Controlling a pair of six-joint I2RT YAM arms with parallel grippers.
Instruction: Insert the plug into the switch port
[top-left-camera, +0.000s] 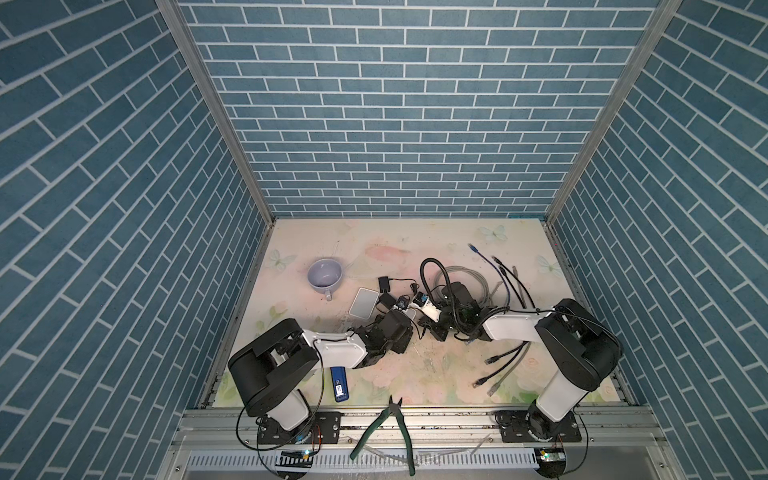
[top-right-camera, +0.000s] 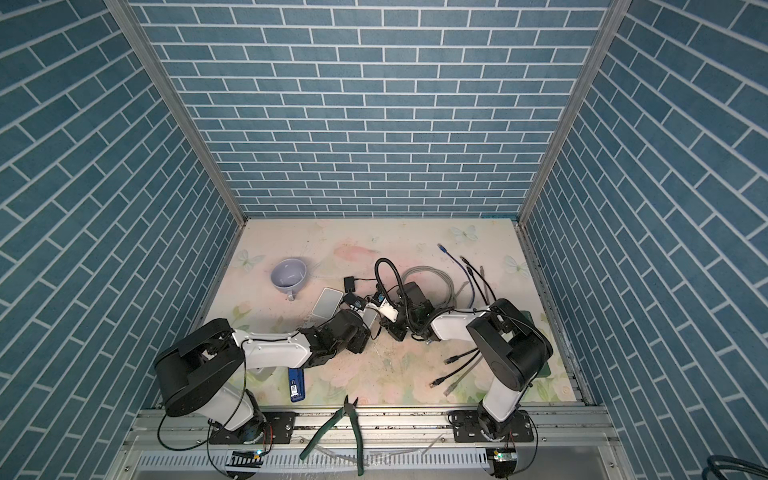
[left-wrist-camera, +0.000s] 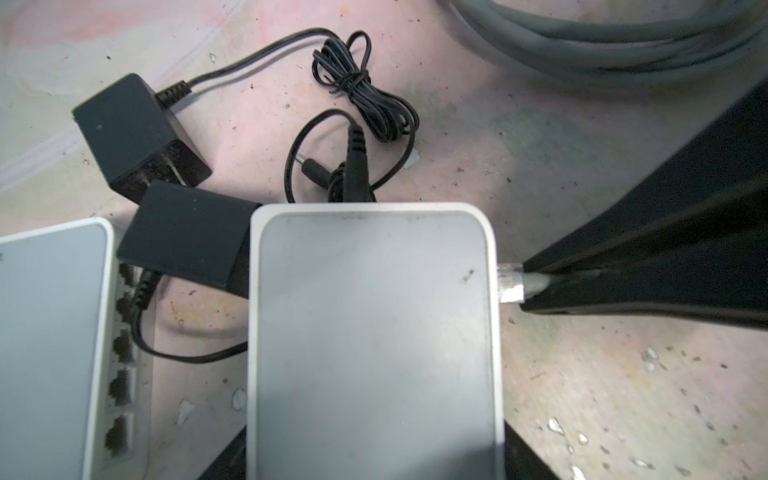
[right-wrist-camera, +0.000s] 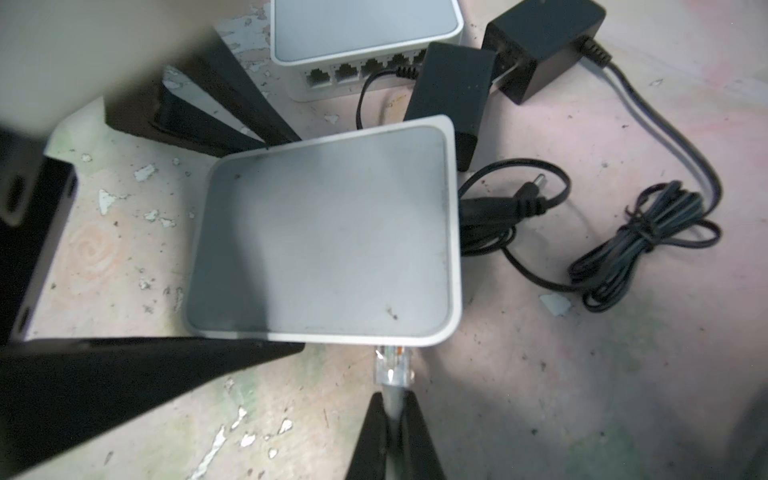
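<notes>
Switch (left-wrist-camera: 374, 332): white plastic shell with a satin grey top panel, faintly smudged and scuffed. Second switch (left-wrist-camera: 50, 332): the same smooth white plastic. Plug (right-wrist-camera: 392, 365): clear hard plastic, glossy. Cable (left-wrist-camera: 536, 284): grey rubbery sheath, matt. Power adapter (left-wrist-camera: 137, 133): matt black plastic with a thin black rubbery cord; second adapter (left-wrist-camera: 187, 237) alike. Bench (left-wrist-camera: 582, 166): dull printed floral covering, worn, speckled and flaking in chips. Cup (top-left-camera: 325, 274): smooth, glossy lilac. Pliers (top-left-camera: 392, 411): green sleeved handles, dark metal head. Front rail (top-left-camera: 457, 428): bare brushed metal.
</notes>
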